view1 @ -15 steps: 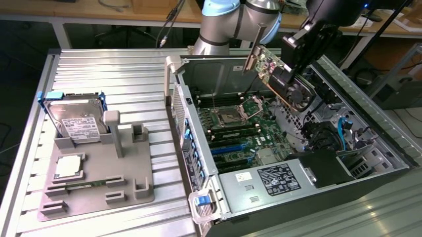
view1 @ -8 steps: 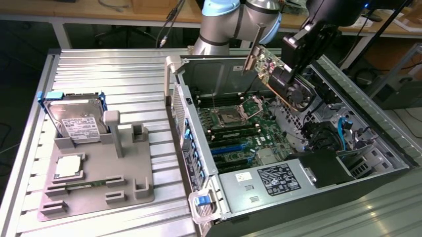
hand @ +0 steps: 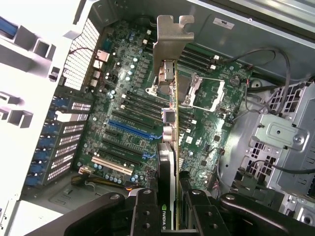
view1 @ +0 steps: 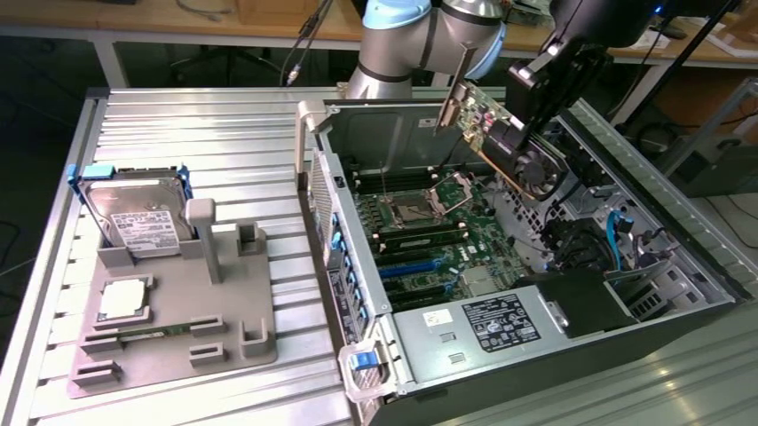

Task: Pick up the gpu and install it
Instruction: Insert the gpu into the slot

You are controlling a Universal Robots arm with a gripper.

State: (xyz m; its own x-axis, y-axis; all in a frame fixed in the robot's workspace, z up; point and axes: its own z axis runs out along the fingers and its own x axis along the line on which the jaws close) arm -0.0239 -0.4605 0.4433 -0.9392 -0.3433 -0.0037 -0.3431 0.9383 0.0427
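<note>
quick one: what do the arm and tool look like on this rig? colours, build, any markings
Arm: round silver-grey metal segments with a pale blue joint cap. Tool: all black, with two blocky matte fingers and small screw heads set into their faces. I can't make out any markings on the arm or the tool.

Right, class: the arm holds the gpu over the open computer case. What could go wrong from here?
1. The gpu hangs tilted near the processor socket, not in line with the blue slot; lowered like this, it might strike components there.
2. The fingers grip one end only, so the card could pivot.
3. Its bracket might catch the case wall.
</note>
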